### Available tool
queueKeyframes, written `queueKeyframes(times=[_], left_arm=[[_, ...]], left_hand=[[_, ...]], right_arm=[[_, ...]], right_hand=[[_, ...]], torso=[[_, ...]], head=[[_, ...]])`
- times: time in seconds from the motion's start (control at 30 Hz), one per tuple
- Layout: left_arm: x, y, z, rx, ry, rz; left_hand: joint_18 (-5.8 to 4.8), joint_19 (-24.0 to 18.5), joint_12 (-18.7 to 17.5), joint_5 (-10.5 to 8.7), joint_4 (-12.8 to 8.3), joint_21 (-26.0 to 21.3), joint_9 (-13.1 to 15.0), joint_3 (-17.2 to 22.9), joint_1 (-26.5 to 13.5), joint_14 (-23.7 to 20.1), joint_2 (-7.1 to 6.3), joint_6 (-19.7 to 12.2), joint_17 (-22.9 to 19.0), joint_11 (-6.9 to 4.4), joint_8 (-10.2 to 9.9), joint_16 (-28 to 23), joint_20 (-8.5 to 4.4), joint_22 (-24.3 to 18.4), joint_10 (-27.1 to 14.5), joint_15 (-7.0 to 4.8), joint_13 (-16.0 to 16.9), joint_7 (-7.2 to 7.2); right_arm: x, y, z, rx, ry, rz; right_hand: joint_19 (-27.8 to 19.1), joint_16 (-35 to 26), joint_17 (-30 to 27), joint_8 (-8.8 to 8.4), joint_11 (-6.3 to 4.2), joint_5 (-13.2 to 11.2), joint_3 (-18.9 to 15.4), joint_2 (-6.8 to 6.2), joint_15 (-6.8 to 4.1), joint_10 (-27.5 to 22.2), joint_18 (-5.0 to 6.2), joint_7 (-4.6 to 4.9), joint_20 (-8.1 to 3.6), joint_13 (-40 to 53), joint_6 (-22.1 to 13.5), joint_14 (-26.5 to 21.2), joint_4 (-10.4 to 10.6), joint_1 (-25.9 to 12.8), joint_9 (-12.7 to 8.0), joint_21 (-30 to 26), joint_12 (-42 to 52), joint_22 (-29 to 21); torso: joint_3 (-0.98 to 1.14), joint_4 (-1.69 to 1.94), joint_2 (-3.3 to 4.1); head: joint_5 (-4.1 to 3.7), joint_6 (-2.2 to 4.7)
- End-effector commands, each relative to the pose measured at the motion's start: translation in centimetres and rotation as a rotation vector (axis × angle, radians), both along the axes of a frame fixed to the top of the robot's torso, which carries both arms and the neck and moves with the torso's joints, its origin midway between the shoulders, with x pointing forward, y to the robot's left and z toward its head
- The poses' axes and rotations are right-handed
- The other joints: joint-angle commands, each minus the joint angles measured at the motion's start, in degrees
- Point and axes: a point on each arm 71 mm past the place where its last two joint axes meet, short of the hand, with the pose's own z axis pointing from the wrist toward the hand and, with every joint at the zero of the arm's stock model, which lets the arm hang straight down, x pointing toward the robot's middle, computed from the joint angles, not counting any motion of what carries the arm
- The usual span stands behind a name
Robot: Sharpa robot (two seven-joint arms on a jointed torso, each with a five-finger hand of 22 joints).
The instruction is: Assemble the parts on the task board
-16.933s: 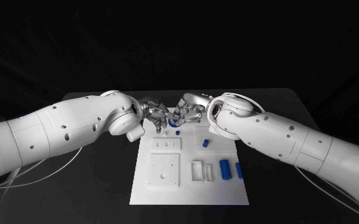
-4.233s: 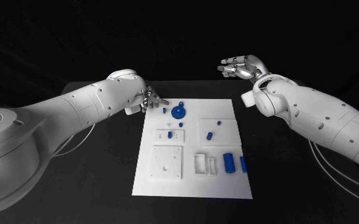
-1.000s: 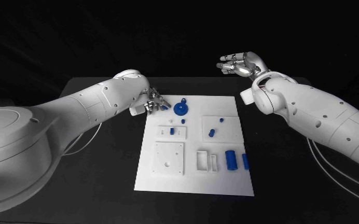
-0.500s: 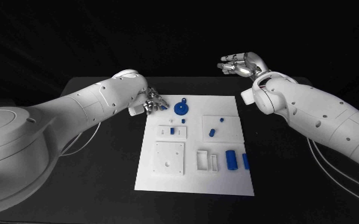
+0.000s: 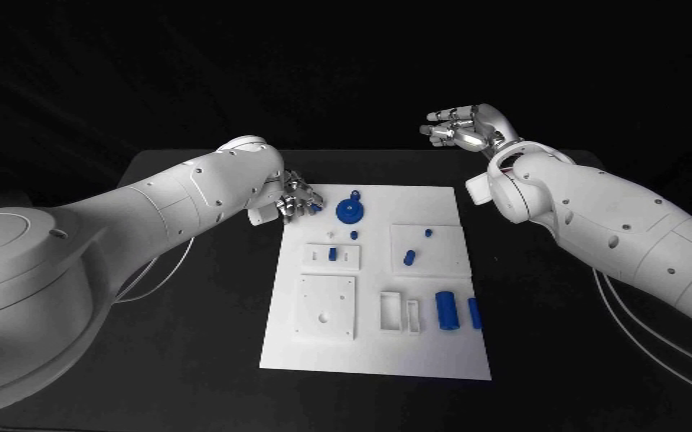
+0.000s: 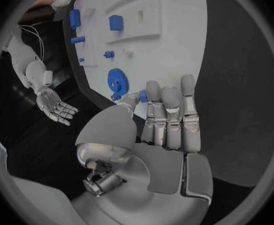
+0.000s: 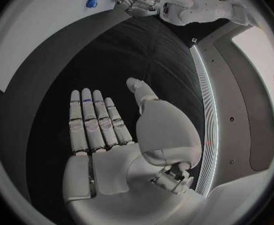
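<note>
The white task board (image 5: 378,347) lies in the middle of the table. A blue gear (image 5: 348,212) sits near its far edge, also seen as the gear (image 6: 117,82) in the left wrist view. My left hand (image 5: 299,199) hovers at the board's far left corner, just left of the gear. It pinches a small blue part (image 6: 142,96) between thumb and finger. My right hand (image 5: 462,127) is raised beyond the far right corner, holding nothing, with its fingers (image 7: 93,117) straight and apart from the thumb.
Small blue pegs (image 5: 408,257) stand mid-board. Two blue cylinders (image 5: 446,308) lie at the near right beside white frames (image 5: 392,310). A square white plate (image 5: 326,305) sits at the near left. Black table (image 5: 188,282) surrounds the board.
Long ago both hands met at the board's far edge. The right hand has since lifted away and the gear sits on the board. Over the last second nothing has visibly moved.
</note>
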Motion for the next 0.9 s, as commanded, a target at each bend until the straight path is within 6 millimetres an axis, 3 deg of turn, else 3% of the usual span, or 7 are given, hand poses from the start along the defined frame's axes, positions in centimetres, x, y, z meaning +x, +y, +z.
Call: queueKeyframes(times=[0.03,0.13,0.2,0.3,0.7,0.9], left_arm=[[-0.22,-0.18,-0.36,-0.008,0.016,-0.010],[-0.27,-0.14,-0.35,-0.013,0.013,-0.009],[-0.31,-0.09,-0.36,-0.015,0.012,-0.010],[-0.37,0.02,-0.36,-0.017,0.012,-0.010],[-0.68,0.24,-0.32,-0.030,0.020,-0.016],[-0.92,0.33,0.01,-0.054,0.039,-0.020]], left_hand=[[-0.34,-0.2,-0.3,1.75,-0.2,-0.2,0.3,1.8,0.4,-0.4,-0.29,-0.5,-0.1,-0.03,0.1,0.1,0.06,1.2,-0.4,-0.09,0.0,-0.18],[-0.32,-0.1,-0.3,4.41,-1.2,-0.1,0.6,4.4,1.0,-0.4,0.83,-0.7,0.0,-0.16,0.5,0.2,-0.01,1.2,-0.3,-0.19,0.0,-0.10],[-0.30,-0.2,-0.3,6.00,-2.8,0.2,1.9,7.4,0.7,-0.4,1.84,-1.2,0.0,-0.12,1.8,0.2,-0.09,1.2,-0.3,-0.22,0.0,-0.07],[-0.23,-0.5,-0.3,6.26,-4.9,0.7,2.3,9.3,-1.1,-0.4,2.22,-1.5,0.0,-0.18,2.4,0.2,-0.06,1.2,-0.3,-0.21,0.1,-0.03],[-0.15,-0.5,-0.3,5.71,-7.5,1.2,2.9,9.8,1.1,-0.1,2.47,-1.2,0.1,-0.35,3.5,0.3,-0.22,1.3,0.0,-0.37,0.0,-0.18],[-0.15,-0.7,-0.4,5.37,-8.9,1.8,4.5,10.3,2.4,0.0,2.83,-1.4,0.1,-0.43,4.7,0.3,-0.36,1.3,0.2,-0.47,0.0,-0.24]], right_arm=[[-0.02,0.14,-0.05,-0.006,0.000,0.016],[-0.02,0.10,-0.07,-0.007,0.001,0.016],[-0.02,0.06,-0.08,-0.007,0.003,0.015],[-0.02,-0.01,-0.12,-0.008,0.005,0.015],[-0.03,-0.11,-0.25,-0.010,0.015,0.018],[-0.05,-0.16,-0.26,-0.011,0.017,0.018]], right_hand=[[-0.3,0.1,-0.1,-0.13,0.02,0.2,0.2,-0.03,0.09,-0.4,-0.40,0.10,0.08,-0.1,-0.4,-0.4,0.0,-0.1,-0.1,0.1,-0.2,-0.1],[-0.3,0.1,-0.1,-0.13,0.02,0.2,0.2,-0.03,0.09,-0.4,-0.40,0.10,0.08,-0.1,-0.4,-0.4,0.0,-0.1,-0.1,0.1,-0.2,-0.1],[-0.3,0.1,-0.1,-0.13,0.02,0.2,0.2,-0.03,0.09,-0.4,-0.40,0.10,0.08,-0.1,-0.4,-0.4,0.0,-0.1,-0.1,0.1,-0.2,-0.1],[-0.3,0.1,-0.1,-0.13,0.02,0.2,0.2,-0.03,0.09,-0.4,-0.40,0.10,0.08,-0.1,-0.4,-0.4,0.0,-0.1,-0.1,0.1,-0.2,-0.1],[-0.4,0.1,-0.1,-0.14,0.03,0.2,0.1,0.05,0.09,-0.4,-0.40,0.12,0.10,-0.1,-0.6,-0.4,0.1,-0.2,-0.1,0.1,-0.2,-0.1],[-0.4,0.1,-0.1,-0.13,0.04,0.2,0.0,0.05,0.10,-0.4,-0.40,0.11,0.10,-0.1,-0.6,-0.4,0.2,-0.2,-0.1,0.1,-0.2,-0.1]], torso=[[-0.01,-0.01,-0.02],[0.01,0.02,-0.04],[-0.01,0.05,-0.04],[0.00,0.03,-0.03],[0.01,0.09,-0.08],[0.05,0.06,-0.02]], head=[[0.06,-0.05],[0.03,-0.09],[0.01,-0.05],[0.01,-0.11],[0.23,0.01],[0.41,0.19]])
